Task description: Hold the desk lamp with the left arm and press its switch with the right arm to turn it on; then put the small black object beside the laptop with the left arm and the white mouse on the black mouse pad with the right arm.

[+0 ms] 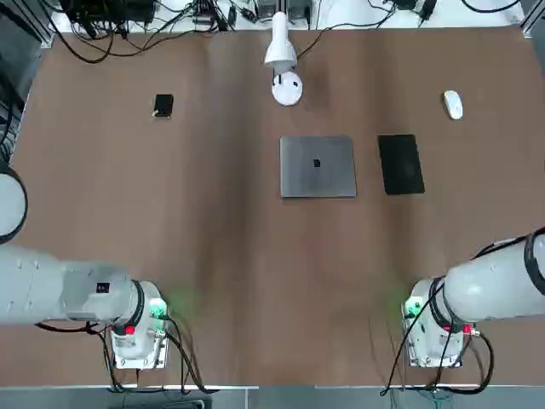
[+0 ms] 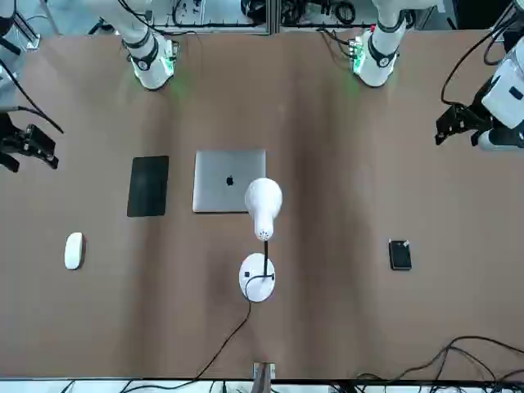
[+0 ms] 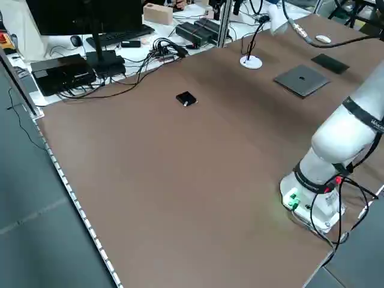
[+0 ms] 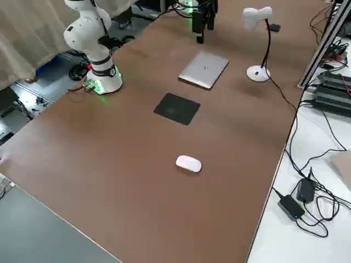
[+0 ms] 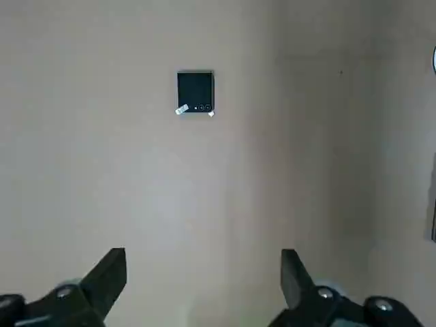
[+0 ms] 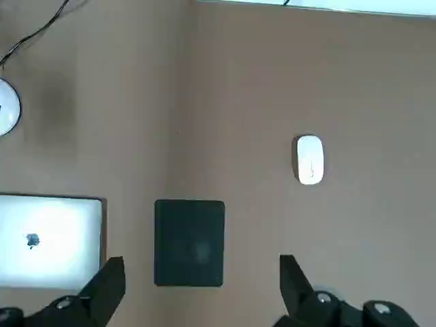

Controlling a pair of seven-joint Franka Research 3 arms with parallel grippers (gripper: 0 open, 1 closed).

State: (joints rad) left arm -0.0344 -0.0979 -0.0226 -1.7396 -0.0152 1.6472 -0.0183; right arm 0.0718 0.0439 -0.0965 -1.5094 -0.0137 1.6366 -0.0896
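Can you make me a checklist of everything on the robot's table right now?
Surface: brown table, things spread apart.
Job's things: desk lamp upright at far edge; small black object alone; white mouse off the black mouse pad; closed laptop beside pad.
Clutter: nothing seen on the table.
End effectors: left end effector open; right end effector open, both empty.
Cables: lamp cord; tangle past far edge.
Surroundings: keyboard, boxes.

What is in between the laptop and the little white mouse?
The black mouse pad lies between the laptop and the white mouse, touching neither. The top view shows it best.
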